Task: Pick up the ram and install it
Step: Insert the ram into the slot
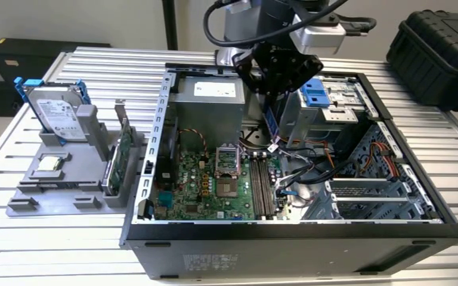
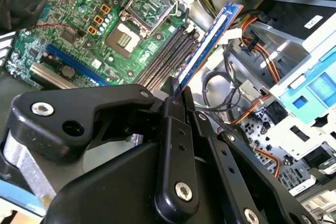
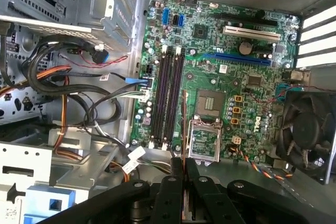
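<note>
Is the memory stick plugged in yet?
Not yet. The gripper holds the ram above the motherboard's slots, which look bare.

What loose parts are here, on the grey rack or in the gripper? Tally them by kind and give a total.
hard drive: 1
processor: 1
card: 1
ram: 1
Total: 4

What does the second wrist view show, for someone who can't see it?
The gripper holds a long blue ram stick between its black fingers, above an open computer. Below it lies the green motherboard with dark empty memory slots and an open processor socket; orange cables lie beside it.
</note>
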You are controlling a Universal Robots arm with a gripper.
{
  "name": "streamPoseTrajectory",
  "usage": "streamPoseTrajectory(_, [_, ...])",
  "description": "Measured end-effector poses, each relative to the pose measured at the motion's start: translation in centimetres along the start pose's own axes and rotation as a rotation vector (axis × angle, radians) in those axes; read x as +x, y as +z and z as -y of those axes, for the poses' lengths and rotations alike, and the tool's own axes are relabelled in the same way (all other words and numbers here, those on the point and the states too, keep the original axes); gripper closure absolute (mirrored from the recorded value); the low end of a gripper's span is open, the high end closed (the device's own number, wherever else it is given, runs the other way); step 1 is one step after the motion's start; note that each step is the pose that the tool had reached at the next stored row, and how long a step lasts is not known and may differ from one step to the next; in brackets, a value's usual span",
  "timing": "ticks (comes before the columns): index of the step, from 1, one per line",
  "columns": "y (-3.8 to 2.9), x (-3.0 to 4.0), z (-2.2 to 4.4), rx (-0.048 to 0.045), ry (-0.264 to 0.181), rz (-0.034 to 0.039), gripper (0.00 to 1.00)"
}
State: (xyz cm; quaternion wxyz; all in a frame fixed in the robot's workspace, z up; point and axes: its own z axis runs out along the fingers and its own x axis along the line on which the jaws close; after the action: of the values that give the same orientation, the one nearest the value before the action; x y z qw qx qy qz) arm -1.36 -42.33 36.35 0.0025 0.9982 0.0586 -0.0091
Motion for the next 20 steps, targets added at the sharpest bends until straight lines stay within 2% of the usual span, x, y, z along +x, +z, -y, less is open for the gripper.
streamPoseTrajectory(20, [1.24,0.43,-0.04,0.0000,0.000,0.0000,1.00])
